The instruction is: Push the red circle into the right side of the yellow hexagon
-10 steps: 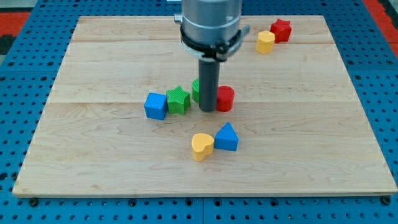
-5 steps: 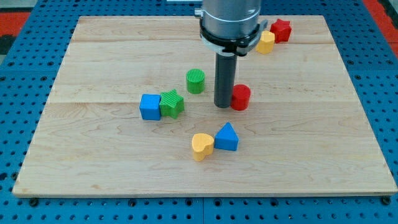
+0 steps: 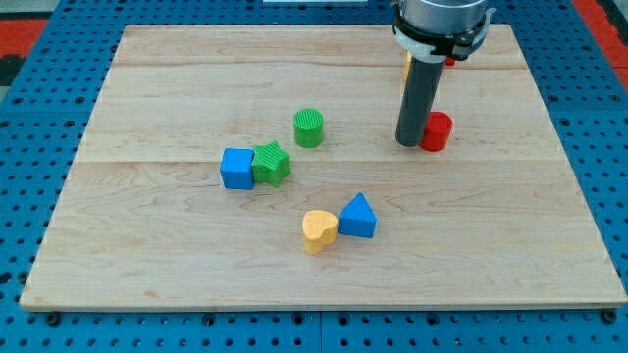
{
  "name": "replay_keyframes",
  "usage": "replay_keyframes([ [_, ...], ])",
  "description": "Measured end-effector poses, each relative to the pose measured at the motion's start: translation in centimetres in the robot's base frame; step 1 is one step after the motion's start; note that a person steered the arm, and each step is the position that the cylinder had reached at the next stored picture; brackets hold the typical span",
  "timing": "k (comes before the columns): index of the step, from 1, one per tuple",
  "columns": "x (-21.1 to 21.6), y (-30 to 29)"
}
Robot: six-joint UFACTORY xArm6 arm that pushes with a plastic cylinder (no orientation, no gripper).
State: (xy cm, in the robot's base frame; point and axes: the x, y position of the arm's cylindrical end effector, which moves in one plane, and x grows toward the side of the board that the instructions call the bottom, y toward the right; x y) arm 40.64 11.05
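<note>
The red circle (image 3: 437, 130) lies on the wooden board (image 3: 177, 88) at the view's upper right. My tip (image 3: 408, 143) touches its left side. The yellow hexagon is almost wholly hidden behind the rod; only a yellow sliver (image 3: 407, 67) shows left of the rod near the view's top. A red star-shaped block is also mostly hidden there, with a red sliver (image 3: 450, 61) to the rod's right.
A green circle (image 3: 308, 127) lies left of the tip. A blue cube (image 3: 236, 168) and a green star (image 3: 272, 162) touch at mid-left. A yellow heart (image 3: 318, 230) and a blue triangle (image 3: 358, 216) touch lower down.
My tip has moved to the view's right and slightly up, pushing the red circle that way. The rod now covers the yellow hexagon and the red star.
</note>
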Motion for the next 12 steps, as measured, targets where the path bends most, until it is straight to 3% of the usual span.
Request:
replay_keyframes([
  [2,-2.1,-1.3],
  [3,0.1,-3.3],
  [7,0.3,2.7],
  [8,2.5,2.7],
  [9,0.3,5.1],
  [10,-4.8,4.9],
  [11,-5.0,4.3],
  [12,-3.0,7.3],
])
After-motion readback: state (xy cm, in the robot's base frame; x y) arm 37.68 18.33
